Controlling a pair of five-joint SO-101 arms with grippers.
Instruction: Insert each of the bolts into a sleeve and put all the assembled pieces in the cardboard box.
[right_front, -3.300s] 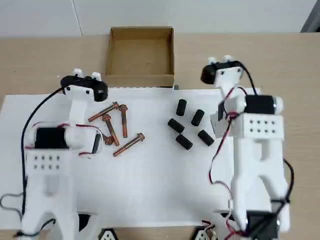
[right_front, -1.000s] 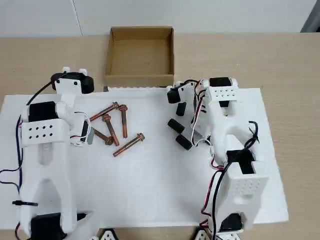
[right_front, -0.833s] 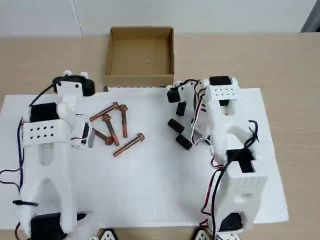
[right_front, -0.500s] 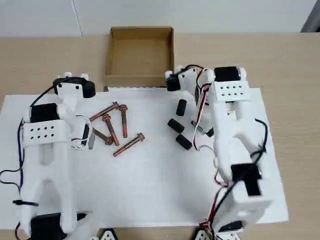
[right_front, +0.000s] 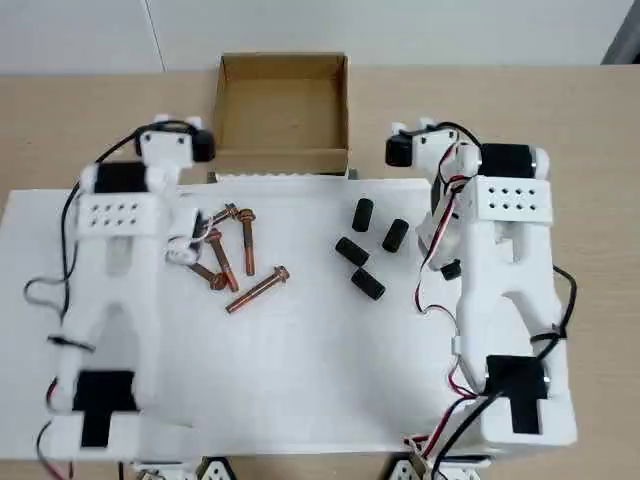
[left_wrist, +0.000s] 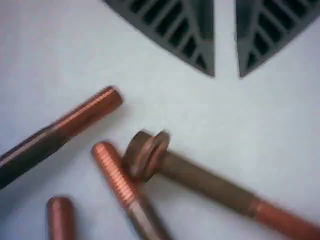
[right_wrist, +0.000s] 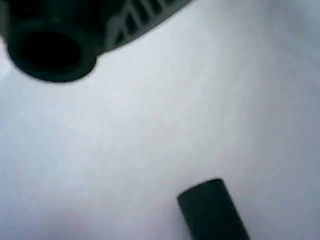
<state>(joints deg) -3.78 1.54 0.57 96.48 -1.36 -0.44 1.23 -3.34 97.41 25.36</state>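
I log the white sheet (right_front: 300, 380) with the cardboard box (right_front: 283, 105) at its far edge, left gripper (left_wrist: 225, 45) jaws spread just above the loose bolts (right_front: 247, 242), right gripper (right_front: 448, 262) pinching a sleeve (right_wrist: 47, 50), four other sleeves (right_front: 352, 250) lying mid-sheet.

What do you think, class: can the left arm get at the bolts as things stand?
Probably yes. The left gripper is open close by the bolts, only bare white mat between. They lie bunched, so singling one out may be fiddly.
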